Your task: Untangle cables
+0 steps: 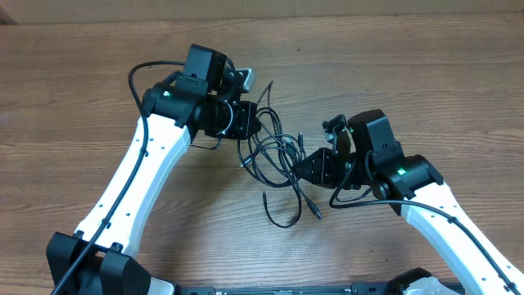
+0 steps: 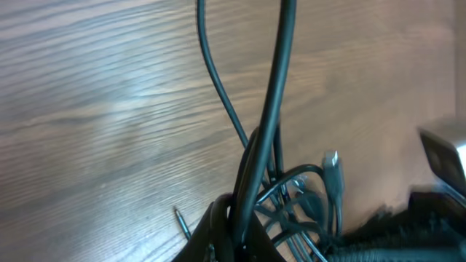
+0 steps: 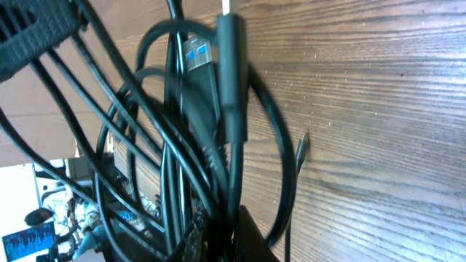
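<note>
Wood-grain table (image 1: 393,74), cables (image 1: 274,156) strung diagonally between left fingers (image 2: 210,234) and right fingers (image 3: 251,236), both clenched on them.

In the overhead view the left gripper (image 1: 248,124) has its fingertips hidden under its own wrist housing, so where they meet the cables (image 1: 274,156) cannot be seen. The right gripper (image 1: 311,168) is black against black cord, and its contact is too small to tell. In the knot near the middle of the table (image 1: 409,65) the single cords cannot be told apart. The left arm's base (image 1: 82,262) is cut off at the lower picture edge, and the right arm (image 1: 467,238) at the lower right corner.

In the left wrist view the gripper is blurred and cropped at the bottom. The cords leave the picture at the top, and a dark blurred shape (image 2: 422,218) is cropped at the right. In the right wrist view the gripper is cropped at the bottom, and cords leave at the top and left.
</note>
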`<move>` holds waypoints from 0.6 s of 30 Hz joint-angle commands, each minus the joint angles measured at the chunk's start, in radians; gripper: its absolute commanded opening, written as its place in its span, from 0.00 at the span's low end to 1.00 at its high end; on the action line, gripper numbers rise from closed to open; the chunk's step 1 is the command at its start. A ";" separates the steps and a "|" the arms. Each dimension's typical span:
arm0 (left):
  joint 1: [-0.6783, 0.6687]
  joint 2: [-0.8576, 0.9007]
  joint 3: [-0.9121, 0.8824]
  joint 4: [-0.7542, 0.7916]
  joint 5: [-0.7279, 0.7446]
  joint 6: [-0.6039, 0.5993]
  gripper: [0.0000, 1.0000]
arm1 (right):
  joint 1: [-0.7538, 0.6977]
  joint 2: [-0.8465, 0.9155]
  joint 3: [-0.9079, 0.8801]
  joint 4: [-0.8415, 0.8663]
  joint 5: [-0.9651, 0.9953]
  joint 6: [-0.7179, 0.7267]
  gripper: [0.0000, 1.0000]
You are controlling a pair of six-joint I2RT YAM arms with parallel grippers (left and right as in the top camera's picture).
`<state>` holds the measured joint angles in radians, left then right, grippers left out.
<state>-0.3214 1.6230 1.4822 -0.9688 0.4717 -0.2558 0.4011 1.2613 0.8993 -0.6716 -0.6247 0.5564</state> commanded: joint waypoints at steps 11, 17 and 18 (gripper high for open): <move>0.109 -0.014 0.025 0.001 -0.384 -0.417 0.04 | 0.005 -0.002 -0.023 -0.111 0.244 0.147 0.21; 0.098 -0.005 0.025 -0.006 -0.232 -0.391 0.04 | 0.006 -0.002 -0.023 -0.090 0.238 0.219 0.46; 0.098 -0.005 0.025 -0.006 -0.212 -0.392 0.04 | 0.006 -0.002 -0.023 -0.090 0.230 0.270 0.47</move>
<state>-0.2165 1.6230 1.4830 -0.9760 0.1638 -0.6342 0.4011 1.2652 0.8745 -0.7670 -0.4015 0.7151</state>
